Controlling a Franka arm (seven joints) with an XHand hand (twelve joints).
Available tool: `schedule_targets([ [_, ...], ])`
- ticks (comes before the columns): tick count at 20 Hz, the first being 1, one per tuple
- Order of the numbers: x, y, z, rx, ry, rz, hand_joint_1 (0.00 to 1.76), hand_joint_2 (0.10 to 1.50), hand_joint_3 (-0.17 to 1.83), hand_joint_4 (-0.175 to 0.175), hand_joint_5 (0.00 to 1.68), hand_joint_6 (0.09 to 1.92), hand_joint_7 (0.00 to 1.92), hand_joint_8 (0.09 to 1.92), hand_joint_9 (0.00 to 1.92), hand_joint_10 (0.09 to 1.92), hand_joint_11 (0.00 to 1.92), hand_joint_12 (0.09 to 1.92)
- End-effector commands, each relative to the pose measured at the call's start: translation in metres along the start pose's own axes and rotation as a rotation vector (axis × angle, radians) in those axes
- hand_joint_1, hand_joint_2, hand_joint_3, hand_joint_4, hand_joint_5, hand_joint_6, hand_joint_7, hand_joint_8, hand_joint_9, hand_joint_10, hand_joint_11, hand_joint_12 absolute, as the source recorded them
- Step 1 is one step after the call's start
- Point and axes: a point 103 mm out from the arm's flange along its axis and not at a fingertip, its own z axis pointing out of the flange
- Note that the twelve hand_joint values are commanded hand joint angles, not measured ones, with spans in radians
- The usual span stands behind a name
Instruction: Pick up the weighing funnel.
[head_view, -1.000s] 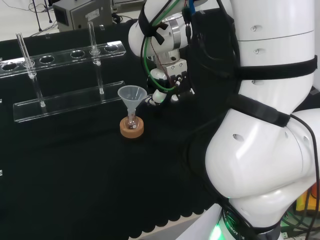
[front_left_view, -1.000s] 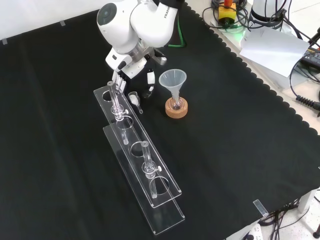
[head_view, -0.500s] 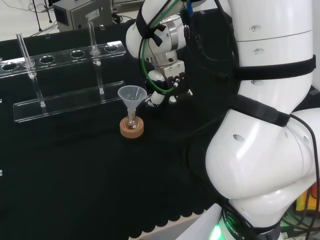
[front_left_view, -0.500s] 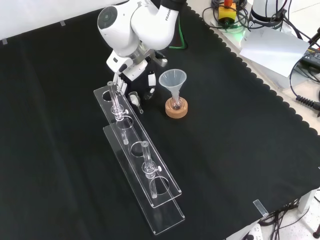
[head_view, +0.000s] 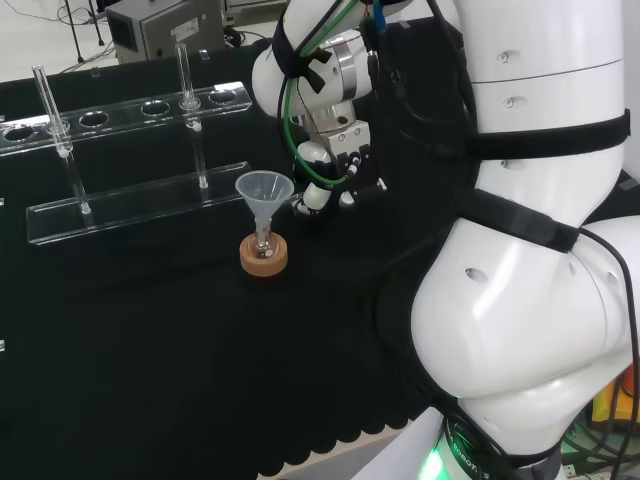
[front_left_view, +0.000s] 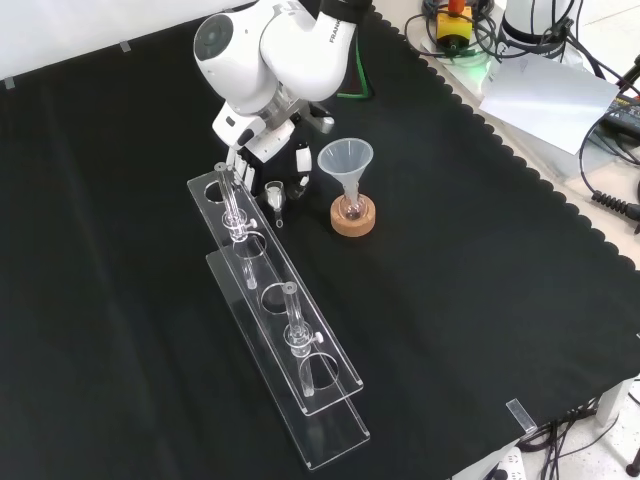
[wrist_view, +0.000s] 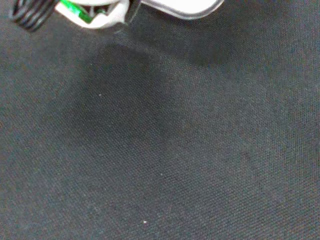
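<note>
From the front, the weighing funnel (front_left_view: 274, 195) sits just below the hand (front_left_view: 262, 138), close beside the rack (front_left_view: 335, 445). Whether the hand has closed on it, I cannot tell. I'd take the scoop by its body and lift straight up, clear of the rack. Left to right: one rack, two tubes (front_left_view: 231, 195), one weighing funnel, one funnel (front_left_view: 346, 160).

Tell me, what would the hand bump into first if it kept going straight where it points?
Most likely the black cloth: the hand points down at it. The weighing funnel shows close beside it, so depth is unsure.
</note>
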Motion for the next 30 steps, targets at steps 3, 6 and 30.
schedule_targets([
  [3, -0.002, -0.001, 0.003, 0.013, -0.020, 0.023, 0.91, 0.64, 0.61, 0.013, 0.84, 0.74, 0.70, 0.62, 0.95, 0.40, 0.75, 1.16],
  [6, -0.003, -0.001, 0.002, 0.010, -0.023, 0.031, 0.91, 0.64, 0.61, 0.008, 0.83, 0.73, 0.70, 0.62, 0.95, 0.40, 0.75, 1.16],
  [30, -0.034, -0.029, -0.078, -0.055, -0.079, 0.093, 1.11, 0.66, 0.71, 0.175, 1.20, 0.82, 0.87, 0.58, 1.17, 0.28, 0.98, 0.99],
])
